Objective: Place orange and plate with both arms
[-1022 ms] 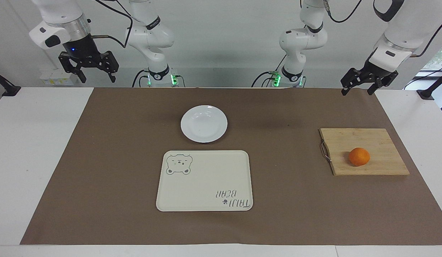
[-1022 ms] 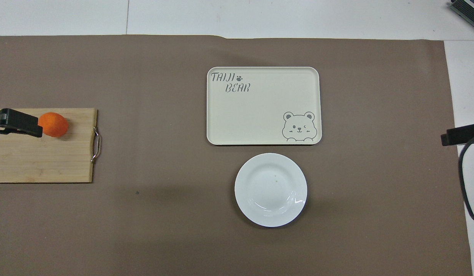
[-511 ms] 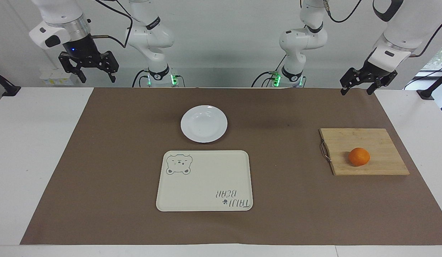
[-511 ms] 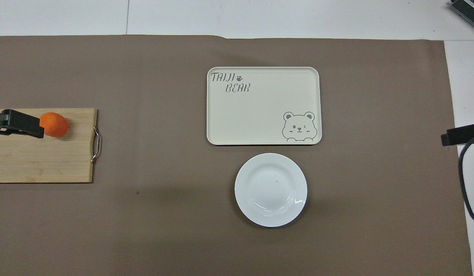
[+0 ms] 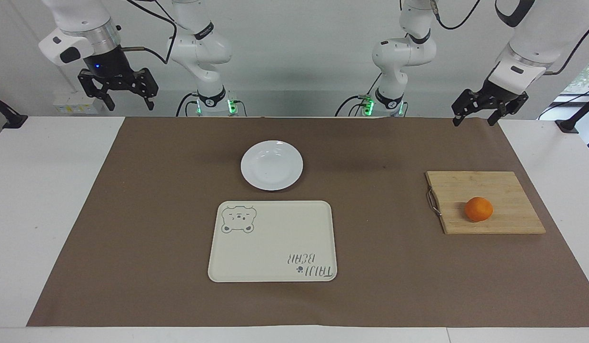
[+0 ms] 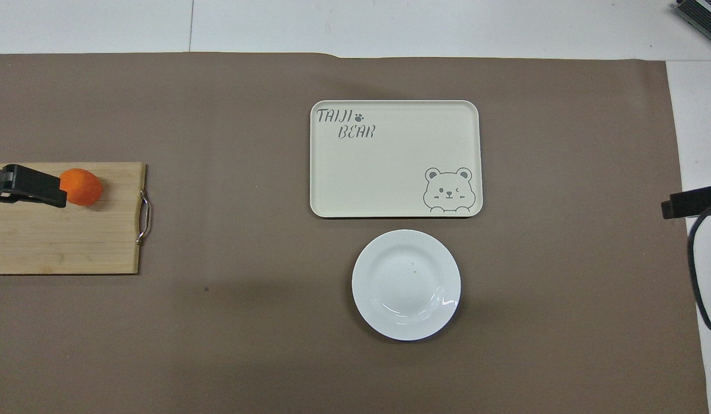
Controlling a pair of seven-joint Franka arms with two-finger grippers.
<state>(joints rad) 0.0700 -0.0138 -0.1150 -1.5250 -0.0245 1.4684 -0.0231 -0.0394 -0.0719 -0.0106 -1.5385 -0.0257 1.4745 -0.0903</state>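
Observation:
The orange [image 5: 478, 209] lies on a wooden cutting board [image 5: 508, 190] toward the left arm's end of the table; it also shows in the overhead view [image 6: 82, 187]. The white plate [image 5: 272, 165] sits on the brown mat, nearer to the robots than the cream bear tray [image 5: 272, 240]. My left gripper [image 5: 473, 120] is open and empty, raised high in the air, well apart from the orange. One of its fingers [image 6: 33, 187] covers part of the board in the overhead view. My right gripper [image 5: 119, 102] is open and empty, raised at the right arm's end.
The cutting board has a metal handle [image 5: 433, 202] on its side toward the tray. The brown mat [image 5: 156, 214] covers most of the white table. The tray [image 6: 389, 161] has nothing on it.
My left gripper has barely moved. The right gripper, orange, plate and tray have not moved.

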